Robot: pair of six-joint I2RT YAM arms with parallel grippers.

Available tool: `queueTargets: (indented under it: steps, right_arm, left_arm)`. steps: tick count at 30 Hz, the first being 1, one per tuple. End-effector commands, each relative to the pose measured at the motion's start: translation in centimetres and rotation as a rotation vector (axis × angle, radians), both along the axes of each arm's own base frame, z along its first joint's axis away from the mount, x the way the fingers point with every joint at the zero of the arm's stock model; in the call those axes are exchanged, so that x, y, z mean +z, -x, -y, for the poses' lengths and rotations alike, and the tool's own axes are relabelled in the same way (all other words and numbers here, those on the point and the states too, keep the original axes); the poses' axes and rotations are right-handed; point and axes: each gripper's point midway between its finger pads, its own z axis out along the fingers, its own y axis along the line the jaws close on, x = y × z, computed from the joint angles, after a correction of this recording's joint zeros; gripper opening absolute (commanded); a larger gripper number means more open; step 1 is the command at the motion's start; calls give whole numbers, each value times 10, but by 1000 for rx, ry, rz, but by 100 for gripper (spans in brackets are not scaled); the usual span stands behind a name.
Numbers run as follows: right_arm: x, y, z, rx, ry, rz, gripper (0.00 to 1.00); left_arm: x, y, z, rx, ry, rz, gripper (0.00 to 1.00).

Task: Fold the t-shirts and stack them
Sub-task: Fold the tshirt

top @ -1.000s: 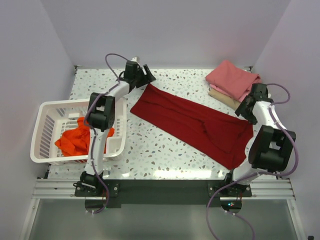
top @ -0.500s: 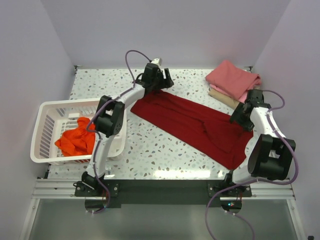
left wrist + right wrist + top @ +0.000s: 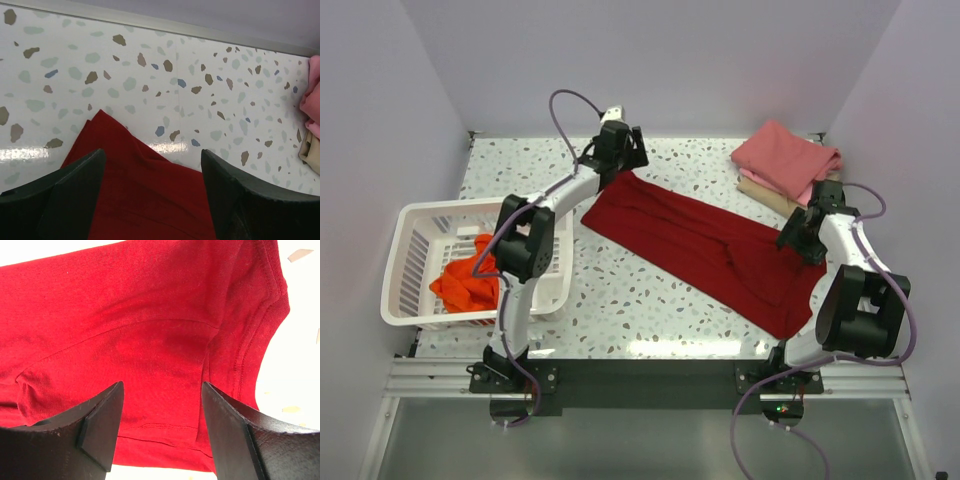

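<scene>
L claw (image 3: 152,157) open, empty, over crimson t-shirt (image 3: 705,245) far corner; R claw (image 3: 162,387) open, empty, over its right end.

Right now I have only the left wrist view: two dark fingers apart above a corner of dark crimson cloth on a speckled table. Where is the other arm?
Observer: The right gripper hangs open over the opposite end of the dark crimson t-shirt, above a sleeve seam, with nothing between its jaws.
Operator: How does that shirt lie overall?
Observer: As a long strip running diagonally across the speckled table, from far left to near right.
Operator: Any shirts not yet folded?
Observer: A crumpled bright orange-red t-shirt sits inside the white slotted plastic basket at the table's left edge.
</scene>
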Motion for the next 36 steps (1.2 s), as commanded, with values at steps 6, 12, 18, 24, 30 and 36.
queueTargets:
  steps: [6, 12, 18, 24, 30, 36]
  right_arm:
    - [-6, 9, -7, 6, -23, -31, 67]
    - [-26, 14, -12, 0, -62, -79, 67]
    - [-38, 15, -13, 12, -69, -115, 66]
    - [-47, 18, -16, 21, -75, -143, 66]
    - [-59, 27, -23, 45, -77, -197, 65]
    - [-73, 37, -33, 71, -89, -250, 65]
  left_arm:
    - [56, -9, 10, -52, -12, 136, 82]
    - [27, -4, 50, -201, 74, 38, 82]
    - [-18, 18, 45, -169, 69, -133, 81]
    - [-56, 42, 29, -98, 46, -267, 81]
    - [-75, 48, 17, -41, 13, -326, 81]
    - [-92, 46, 10, -15, 0, -373, 81]
